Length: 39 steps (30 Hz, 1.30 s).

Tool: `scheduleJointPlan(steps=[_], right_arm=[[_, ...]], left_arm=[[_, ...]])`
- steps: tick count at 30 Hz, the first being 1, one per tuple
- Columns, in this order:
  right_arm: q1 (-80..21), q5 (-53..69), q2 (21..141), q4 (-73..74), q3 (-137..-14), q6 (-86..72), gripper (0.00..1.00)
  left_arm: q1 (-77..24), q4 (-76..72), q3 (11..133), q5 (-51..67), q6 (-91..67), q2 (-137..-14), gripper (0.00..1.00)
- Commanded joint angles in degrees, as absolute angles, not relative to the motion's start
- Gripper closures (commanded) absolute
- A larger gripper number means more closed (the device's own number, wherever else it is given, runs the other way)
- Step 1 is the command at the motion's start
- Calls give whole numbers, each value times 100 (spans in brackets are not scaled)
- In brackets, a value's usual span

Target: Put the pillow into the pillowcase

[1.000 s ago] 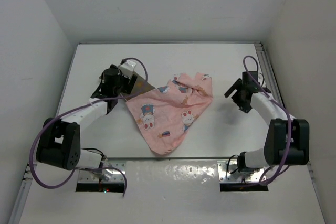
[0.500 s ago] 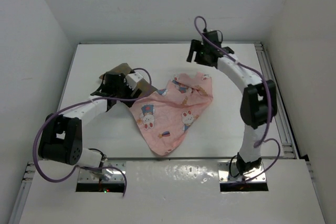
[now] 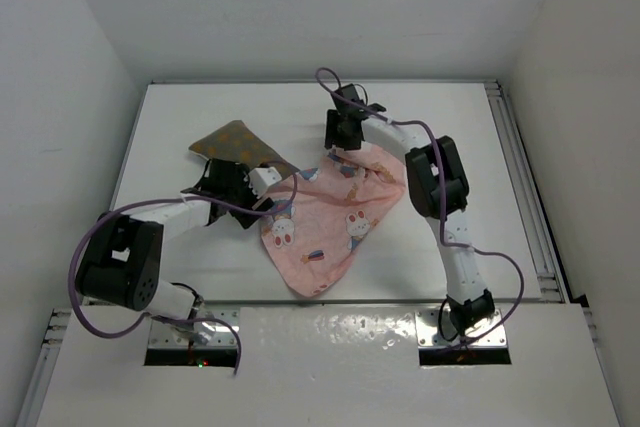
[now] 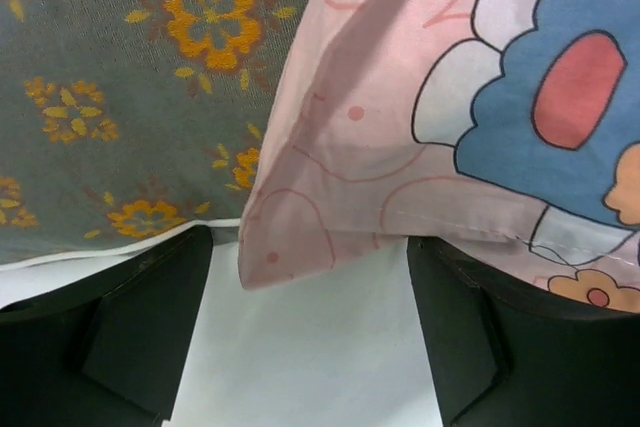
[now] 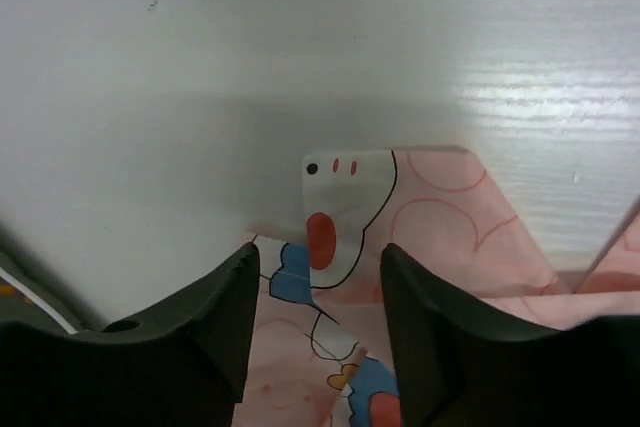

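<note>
Pillowcase (image 3: 335,212) corner now beneath right claw (image 5: 318,267), previously apart.

Stood with the right arm (image 3: 452,247) stretched far forward and bent leftward at the raised elbow, wrist pitched down, right jaws apart, and with the left arm (image 3: 165,215) lying low, angled forward and rightward, left jaws spread wide.

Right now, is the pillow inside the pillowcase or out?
Out: the pillow lies mostly uncovered, beside the pillowcase.
</note>
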<state>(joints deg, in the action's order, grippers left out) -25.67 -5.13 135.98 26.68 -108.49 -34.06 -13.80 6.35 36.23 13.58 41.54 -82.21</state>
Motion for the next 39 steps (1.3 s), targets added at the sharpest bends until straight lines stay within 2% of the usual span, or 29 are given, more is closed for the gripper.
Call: scheduleJointPlan(steps=[1, 2, 3, 4, 5, 7, 14, 20, 22, 23, 24, 26, 32, 39], right_arm=[[-2575, -843, 13711, 2812, -10960, -3533, 52], [-2566, -852, 13702, 2856, -10969, -3699, 79], [-2462, -618, 13598, 2848, -10969, -3787, 90], [-2409, -450, 13492, 2726, -10934, -3892, 100], [-2312, -283, 13361, 2559, -10786, -4024, 100], [-2224, -124, 12801, 1973, -10461, -4017, 100], [-1996, -53, 11638, 1363, -10775, -3735, 100], [-1942, -138, 10917, 756, -10398, -3236, 100], [-2012, -386, 10959, 1105, -10354, -3024, 79], [-2100, -395, 11047, 1299, -10380, -2876, 53], [-2153, -378, 11291, 1710, -10406, -2804, 44], [-2354, -404, 11556, 2029, -10433, -2646, 36], [-2663, -966, 12594, 2733, -10573, -2716, 35], [-2725, -1546, 13350, 3198, -10652, -2751, 44]], left_arm=[[-1380, 132, 3762, 1459, 4087, -8253, 23], [-1371, 132, 3779, 1459, 4078, -8288, 30], [-1354, 123, 3823, 1468, 4061, -8305, 37], [-1319, 106, 3832, 1468, 4008, -8323, 62], [-1310, -103, 3841, 1468, 3938, -8341, 77], [-1240, -228, 3902, 1459, 3710, -8350, 100], [-853, 334, 4947, 1731, 3156, -8121, 100], [-747, 272, 5651, 1854, 3348, -7814, 100], [-835, 386, 5625, 1889, 3699, -7717, 100], [-870, 448, 5599, 1933, 3778, -7682, 100], [-905, 579, 5503, 1960, 3875, -7664, 100], [-923, 746, 5414, 2065, 3920, -7594, 100], [-940, 1081, 5116, 2110, 3753, -7339, 100], [-932, 1055, 5019, 1960, 3586, -7269, 100]])
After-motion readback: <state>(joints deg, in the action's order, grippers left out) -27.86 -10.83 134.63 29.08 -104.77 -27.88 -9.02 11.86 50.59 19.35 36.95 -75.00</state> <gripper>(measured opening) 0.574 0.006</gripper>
